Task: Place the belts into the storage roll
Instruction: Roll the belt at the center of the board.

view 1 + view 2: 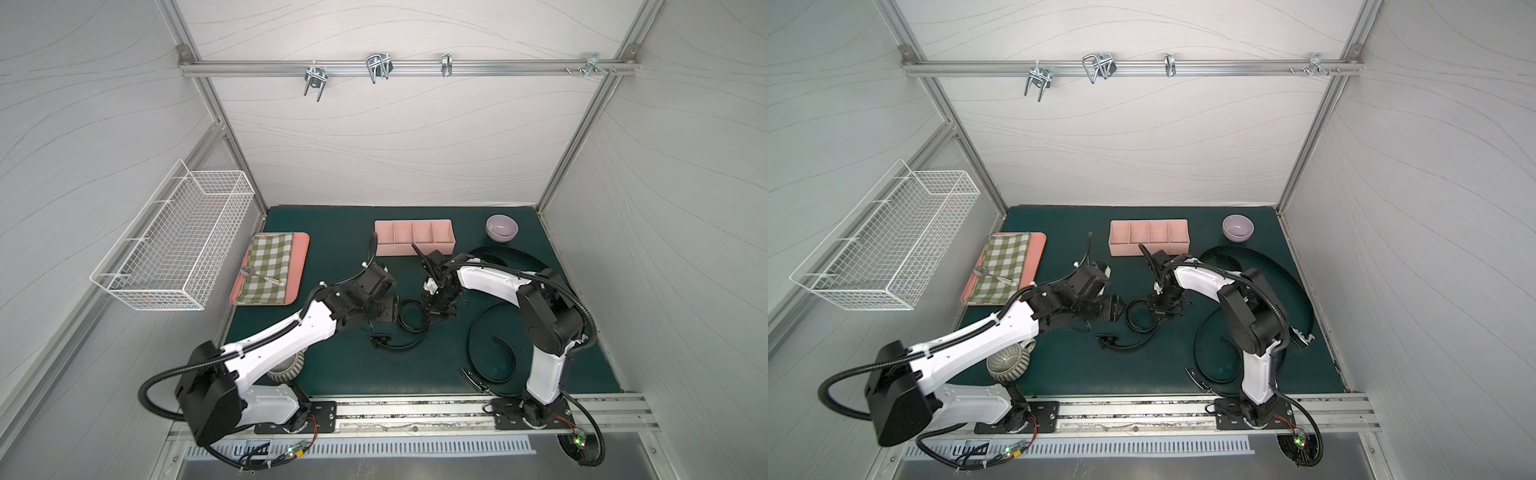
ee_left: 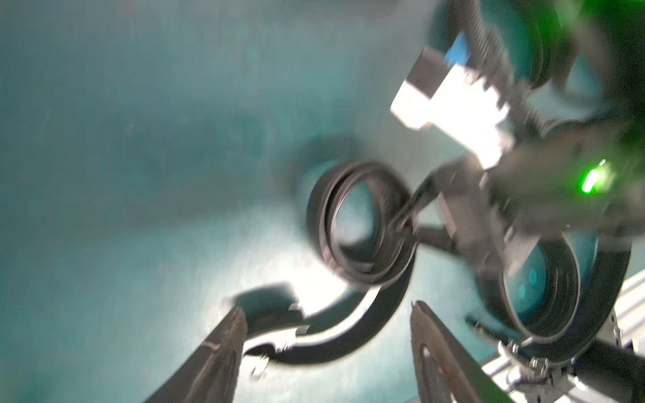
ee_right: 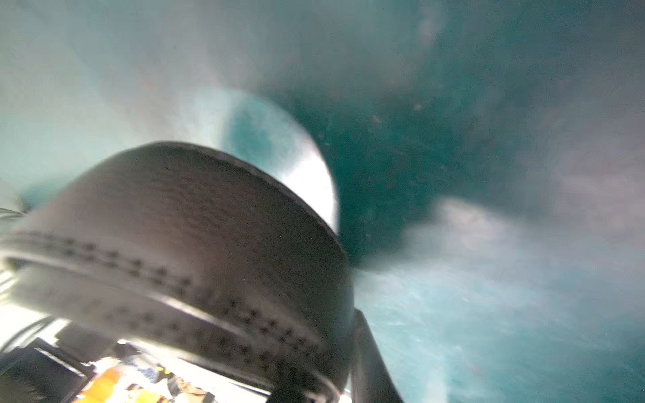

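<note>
A black leather strap belt (image 2: 319, 219) sits mid-mat, partly wound into a round coil of a few turns. Its free tail curves toward the near side and ends in a small buckle (image 1: 380, 340) lying on the dark green mat (image 1: 332, 374). In the blurred left wrist view, the right gripper (image 2: 405, 223) is pinched together on the coil's wall. The left gripper (image 2: 328, 307) is just left of the coil, its fingers spread apart and holding nothing.

A second belt (image 1: 473, 336) lies in a loose curve at the near right. A third belt (image 1: 515, 253) sweeps in a wide arc at the far right, partly behind the right arm. All three are on the mat, outside the long pale pink plastic organiser tray (image 1: 395, 249), which stands at the far centre and is split into four compartments.

A lilac bowl (image 1: 502, 227) stands to its right. At far left, a flat pink tray (image 1: 300, 253) holds a green checked cloth (image 1: 268, 266) with a spoon (image 1: 262, 277) on it. A white wire basket (image 1: 178, 245) hangs on the left wall.
</note>
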Robot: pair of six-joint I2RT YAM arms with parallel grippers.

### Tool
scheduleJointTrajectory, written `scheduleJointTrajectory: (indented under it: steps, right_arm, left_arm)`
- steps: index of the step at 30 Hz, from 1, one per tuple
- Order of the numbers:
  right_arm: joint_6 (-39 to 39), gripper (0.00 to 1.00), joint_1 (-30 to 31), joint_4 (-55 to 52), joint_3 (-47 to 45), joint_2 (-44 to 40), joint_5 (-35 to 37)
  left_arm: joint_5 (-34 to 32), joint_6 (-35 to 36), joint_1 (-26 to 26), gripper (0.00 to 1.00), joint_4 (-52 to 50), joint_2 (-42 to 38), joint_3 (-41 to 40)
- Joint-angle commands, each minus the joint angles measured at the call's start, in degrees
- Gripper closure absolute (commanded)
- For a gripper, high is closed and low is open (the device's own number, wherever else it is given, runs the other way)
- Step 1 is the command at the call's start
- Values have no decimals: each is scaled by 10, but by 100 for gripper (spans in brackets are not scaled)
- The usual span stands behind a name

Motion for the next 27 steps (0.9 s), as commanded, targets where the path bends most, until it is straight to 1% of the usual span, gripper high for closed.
scheduleJointTrajectory:
  steps: [1, 3, 5, 8, 10, 13, 15, 20, 27]
  right_arm:
    - [-41, 100, -5, -64, 33, -8, 16]
    - [-57, 100, -9, -82, 47, -2, 14]
    - [-76, 100, -20, -111, 67, 8, 16]
    - [-108, 100, -38, -164, 114, 24, 21]
    - [-119, 100, -44, -186, 138, 33, 24]
    - [-130, 100, -44, -207, 162, 47, 26]
    - [-130, 100, -44, -206, 160, 48, 25]
    - [-130, 100, -44, -200, 145, 47, 26]
    - [-125, 100, -44, -183, 122, 47, 21]
  left_arm:
    - [-14, -32, -27, 32, 30, -38, -75]
    - [-24, -45, -28, 33, 36, -60, -102]
    - [-31, -43, -28, 33, 36, -76, -107]
    - [-1, -21, -28, 33, 52, -83, -99]
    - [4, -25, -31, 33, 63, -78, -100]
    - [-37, -35, -31, 34, 32, -40, -83]
    - [-38, -15, -32, 35, 44, -17, -78]
    - [-12, 29, -31, 34, 94, 14, -77]
    - [23, 60, -31, 33, 139, 73, -53]
